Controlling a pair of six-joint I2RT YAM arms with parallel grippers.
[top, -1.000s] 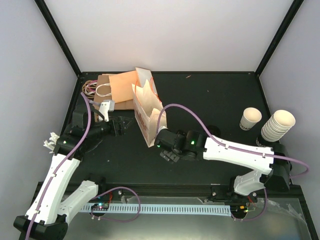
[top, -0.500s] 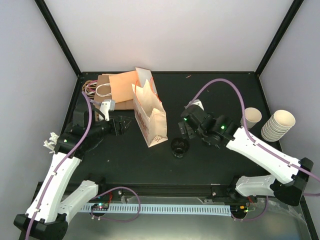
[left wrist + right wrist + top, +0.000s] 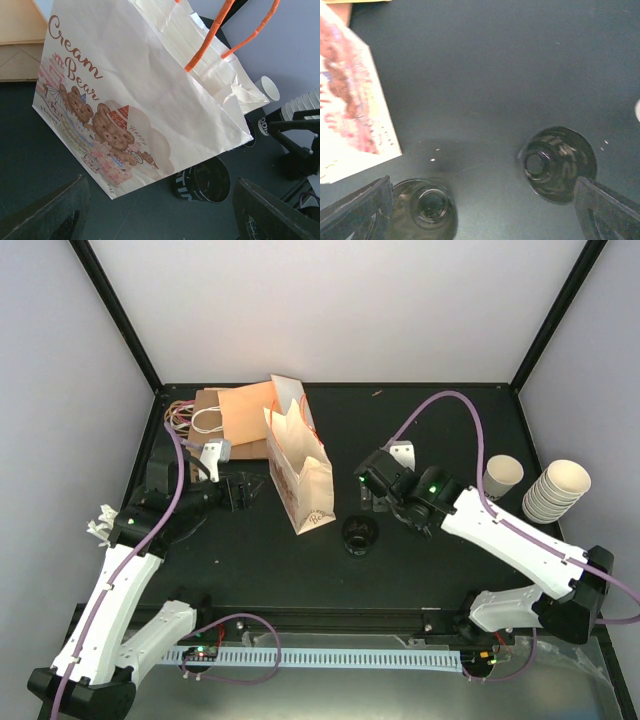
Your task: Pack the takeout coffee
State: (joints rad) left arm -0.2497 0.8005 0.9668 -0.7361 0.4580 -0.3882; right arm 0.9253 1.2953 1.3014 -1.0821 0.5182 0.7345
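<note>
Three pale walls (image 3: 340, 310), black tabletop (image 3: 440, 420), paper bag (image 3: 300, 475) upright, coffee cup (image 3: 500, 478) at right

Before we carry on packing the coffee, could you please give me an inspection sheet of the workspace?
Surface: black table, a few pale specks.
Job's things: takeout coffee cup upright at the right, beside the stacked cups; Cream Bear bag standing open mid-table.
Clutter: flat paper bags at far left; two dark cups right of the bag.
Grippers: left gripper open, empty, facing the bag; right gripper open, empty, above the dark cups.
Cables: purple cable arching over the right arm, another along the left arm.
Surroundings: white walls, black frame posts.
</note>
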